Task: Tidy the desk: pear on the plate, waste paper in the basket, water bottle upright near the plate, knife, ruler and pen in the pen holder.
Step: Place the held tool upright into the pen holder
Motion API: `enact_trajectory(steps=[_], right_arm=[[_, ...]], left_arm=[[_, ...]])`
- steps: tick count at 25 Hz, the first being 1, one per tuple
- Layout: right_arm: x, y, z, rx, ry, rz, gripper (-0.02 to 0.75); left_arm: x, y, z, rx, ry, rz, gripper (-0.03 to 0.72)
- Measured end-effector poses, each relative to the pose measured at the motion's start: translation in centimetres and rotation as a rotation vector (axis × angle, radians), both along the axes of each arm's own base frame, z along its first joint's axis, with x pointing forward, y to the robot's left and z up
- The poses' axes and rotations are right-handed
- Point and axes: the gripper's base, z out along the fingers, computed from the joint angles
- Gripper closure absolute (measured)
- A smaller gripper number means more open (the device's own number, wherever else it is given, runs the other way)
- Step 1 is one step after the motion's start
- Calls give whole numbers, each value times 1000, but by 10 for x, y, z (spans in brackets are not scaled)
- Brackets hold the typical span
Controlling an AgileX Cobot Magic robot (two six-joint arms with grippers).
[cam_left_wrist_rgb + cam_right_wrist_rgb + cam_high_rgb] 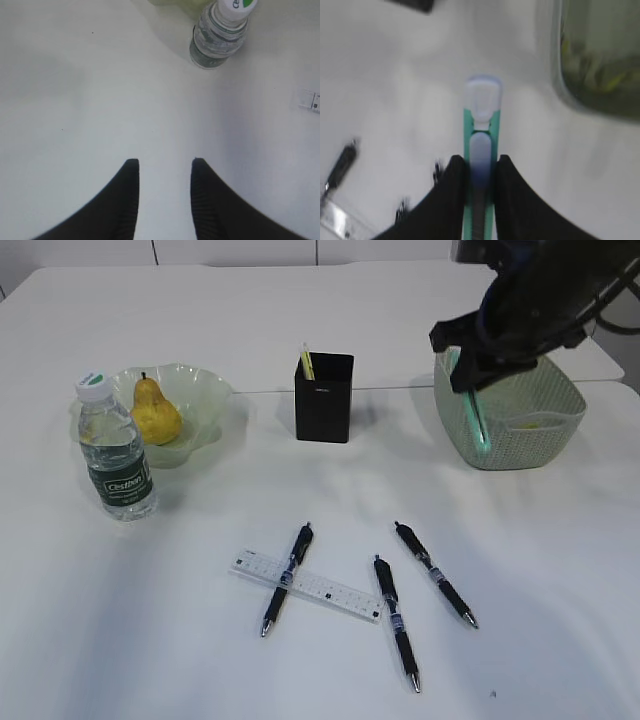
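Right hand (479,165) grips knife (481,130) hanging near-vertical, tip down.

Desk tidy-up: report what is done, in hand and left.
Done: pear on the plate, water bottle upright beside it. In hand: the right pincer grips the green knife near the basket. Left: ruler and three pens on the table.

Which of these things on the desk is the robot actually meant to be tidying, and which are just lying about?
Job things: knife in right gripper, pen holder, ruler, three pens, pear, plate, water bottle, basket.

Lying about: nothing visible.
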Motion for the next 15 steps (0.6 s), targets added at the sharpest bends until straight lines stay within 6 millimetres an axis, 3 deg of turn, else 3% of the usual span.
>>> enact_trajectory(steps=[5,10,15], right_arm=[[18,6,16,-4,-243,42,612],[30,26,31,-24,-510,116,612],[48,36,31,-17,-736,99,612]], left_arm=[[0,0,0,0,0,0,449],[0,0,0,0,0,0,449],[0,0,0,0,0,0,449]])
